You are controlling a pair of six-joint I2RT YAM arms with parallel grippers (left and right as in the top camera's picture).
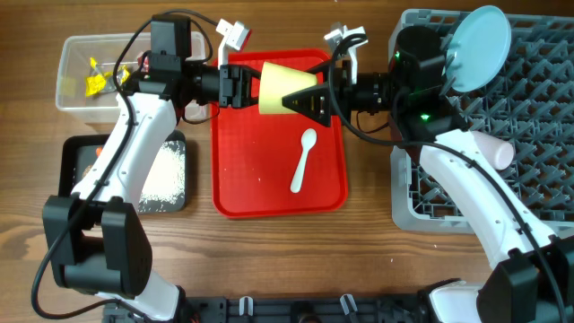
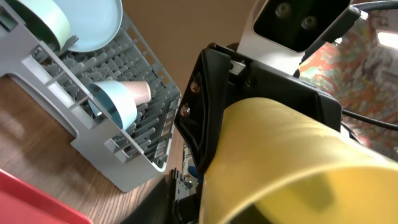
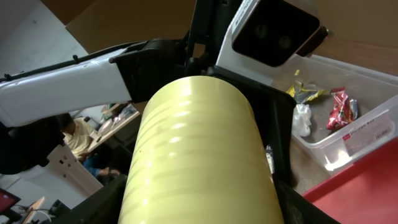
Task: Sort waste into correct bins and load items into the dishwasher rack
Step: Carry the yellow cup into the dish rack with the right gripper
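**YELLOW CUP: HAND-OVER ABOVE THE TRAY**

**Position.** The yellow cup (image 1: 280, 88) lies on its side in the air over the upper part of the red tray (image 1: 251, 179). It touches neither the tray nor the counter (image 1: 269, 260).

**Grippers.** The left gripper (image 1: 249, 86) is opening at the wide rim end. The right gripper (image 1: 300, 100) is closed around the narrow base end. Each wrist view shows the opposite gripper's black fingers flanking the cup wall. Which gripper bears the load cannot be told.

**Surroundings.** Below the cup, the spoon (image 1: 303, 160) lies alone on the tray. To the right, the rack (image 1: 538, 117) holds the plate (image 1: 480, 36) on edge and a pink cup (image 1: 496, 150) on its side. The left wrist view also shows a bowl (image 2: 115, 102) on edge between pegs.

**Step in hand (judgement).** The yellow cup is passing from the left arm to the right, for loading into the rack.

**Next move (judgement).**
1. Open the left gripper wide and back it off along the cup axis, without dragging the rim.
2. Hold the right gripper firm, because the smooth tapered wall may slip toward the narrow end.
3. Carry the cup to a free peg row, clear of the plate and pink cup, and turn it mouth down.
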